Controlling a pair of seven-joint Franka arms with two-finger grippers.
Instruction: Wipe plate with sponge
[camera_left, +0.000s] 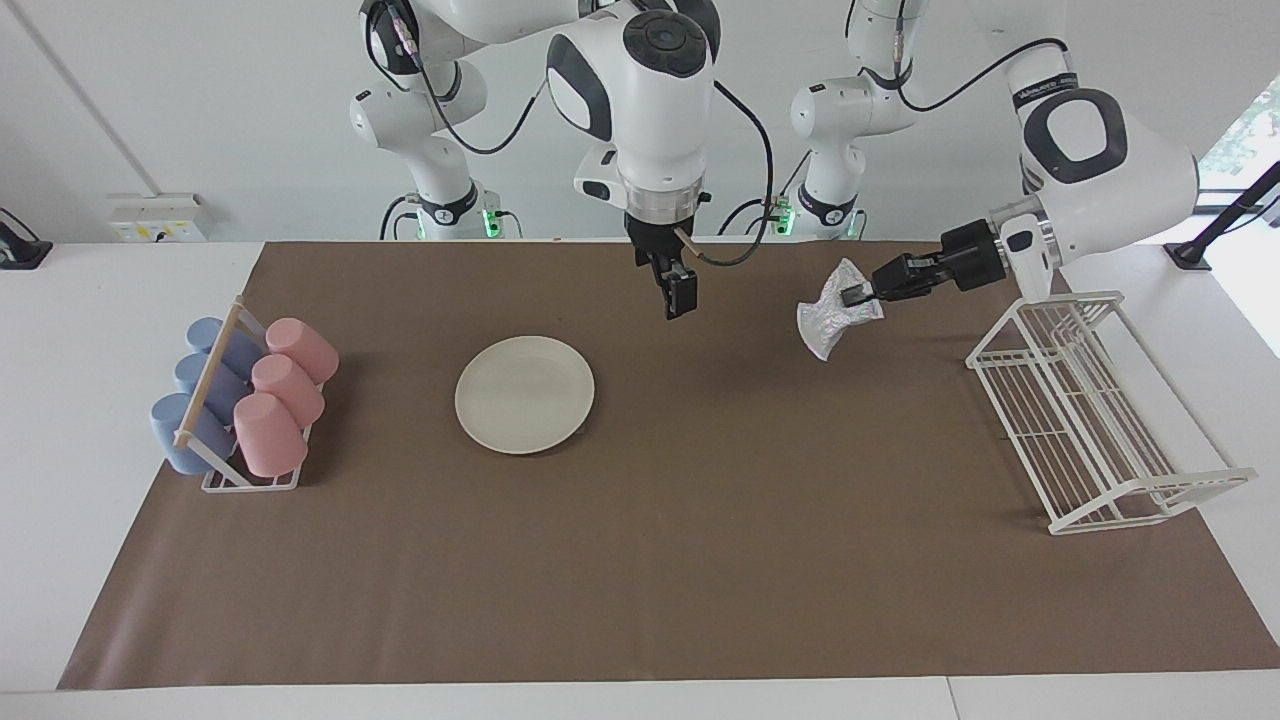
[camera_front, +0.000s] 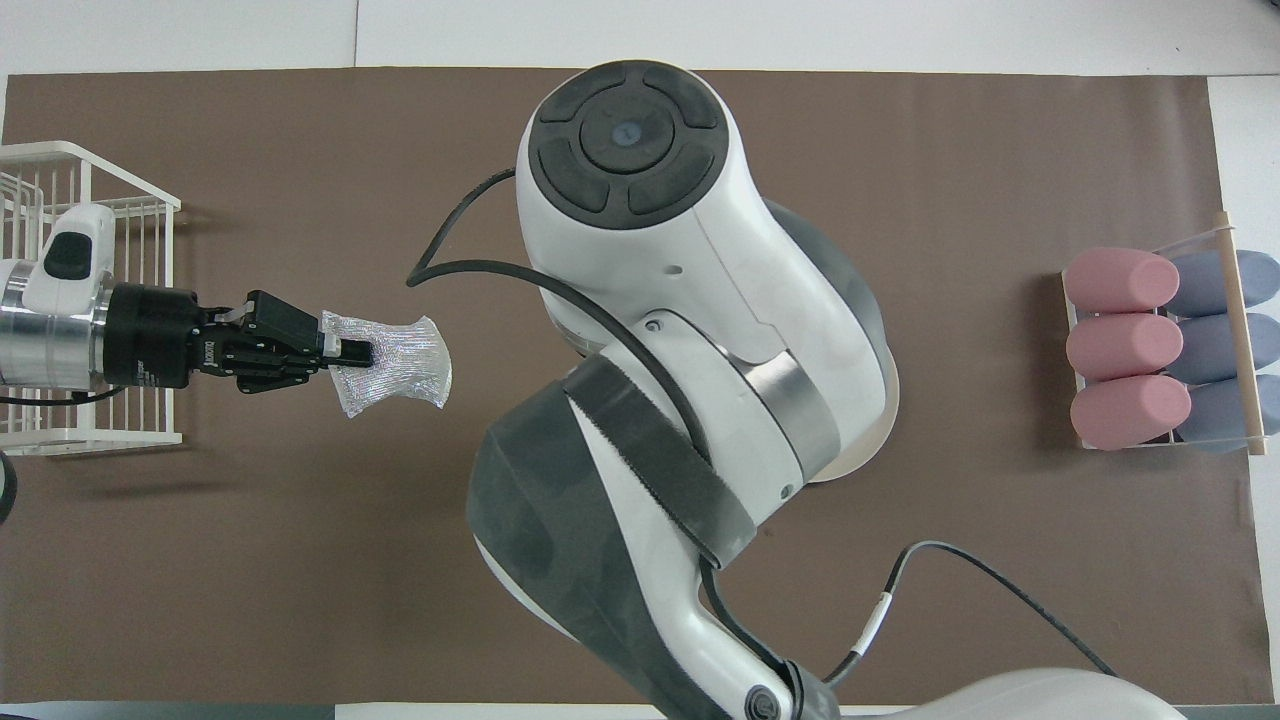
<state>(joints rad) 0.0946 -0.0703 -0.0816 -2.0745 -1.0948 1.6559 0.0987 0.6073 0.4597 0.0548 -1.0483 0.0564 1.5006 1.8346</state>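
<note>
A matt brown paper-like sheet (camera_left: 700, 560) covered the white tabletop (camera_left: 100, 300). The plate (camera_left: 524, 394) looked smooth and cream, faintly satin. The sponge (camera_left: 830, 318) was crinkled, silvery, shiny mesh. The rack (camera_left: 1090, 430) was white-coated wire; pink cups (camera_left: 283, 390) looked matt plastic.

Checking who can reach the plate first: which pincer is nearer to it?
Right. The right pincer hangs over the mat beside the plate, toward the left arm's end. The left pincer, shut on the sponge, is over the mat near the wire rack.

A robotics lab: two robot arms (camera_left: 640, 90) over a paper-covered table (camera_left: 700, 560).
</note>
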